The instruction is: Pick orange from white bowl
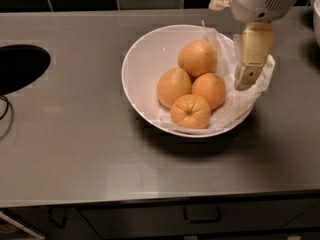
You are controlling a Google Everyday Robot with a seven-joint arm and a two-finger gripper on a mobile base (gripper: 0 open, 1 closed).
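Observation:
The white bowl point(131, 59) stands on the grey counter and holds four oranges. The orange point(198, 58), the largest and roundest, lies at the back of the bowl. A paler lemon-shaped one point(173, 86) is on the left, a smaller one point(210, 90) on the right, and one with star creases point(190, 111) in front. My gripper point(246, 81) hangs from the white arm at the top right. It is over the bowl's right rim, just right of the orange and above it, holding nothing that I can see.
Crumpled white paper point(262, 81) lines the bowl's right side under the gripper. A dark sink opening point(20, 66) is at the left with a cable point(4, 109) below it. A white object point(316, 14) sits at the right edge. A drawer handle point(202, 216) is below the counter's front edge.

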